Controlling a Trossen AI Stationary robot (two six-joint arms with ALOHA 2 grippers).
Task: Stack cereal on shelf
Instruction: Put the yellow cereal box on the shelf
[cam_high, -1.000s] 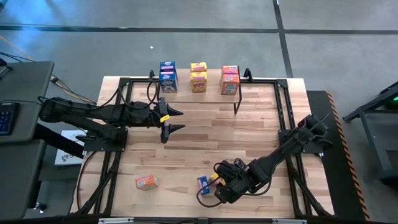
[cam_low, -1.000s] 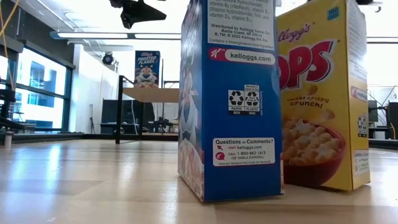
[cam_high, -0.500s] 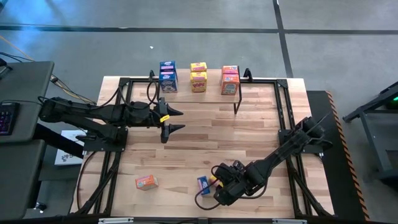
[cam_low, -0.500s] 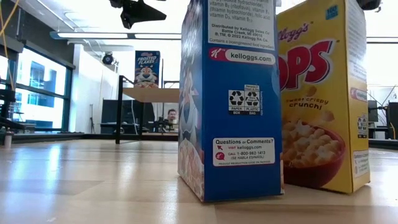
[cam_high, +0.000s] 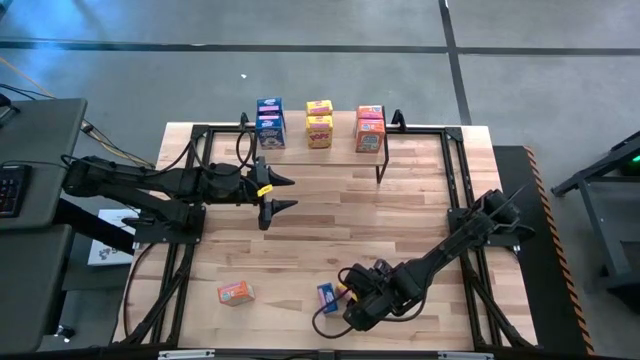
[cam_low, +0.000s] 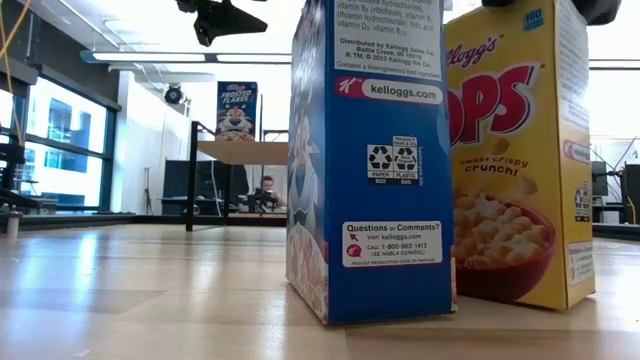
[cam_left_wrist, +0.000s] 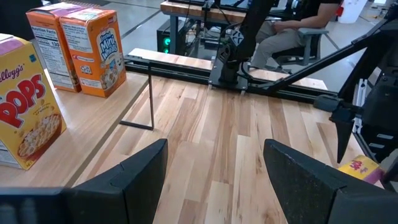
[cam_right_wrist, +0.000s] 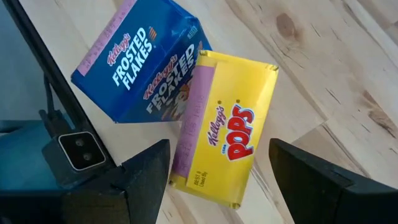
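On the shelf (cam_high: 344, 138) at the table's far edge stand blue (cam_high: 269, 122), yellow (cam_high: 319, 124) and orange (cam_high: 369, 129) cereal boxes. Near the front edge a blue box (cam_right_wrist: 140, 65) and a yellow box (cam_right_wrist: 221, 127) stand upright side by side on their bottom ends. My right gripper (cam_right_wrist: 217, 180) hangs open, slanting down over the yellow box, one finger on either side and clear of it. Its dark tip (cam_low: 590, 8) shows above that box (cam_low: 520, 150). An orange box (cam_high: 236, 292) lies on the table at the near left. My left gripper (cam_high: 292, 194) waits open mid-table.
Black frame rails (cam_high: 455, 210) run along the table's sides and far edge. The shelf's thin black leg (cam_left_wrist: 151, 102) stands on the table at mid-far right. Bare wood lies between the shelf and the near boxes (cam_high: 360, 230).
My right gripper has sunk a little toward the top of the yellow box and stays open. The boxes have not moved.
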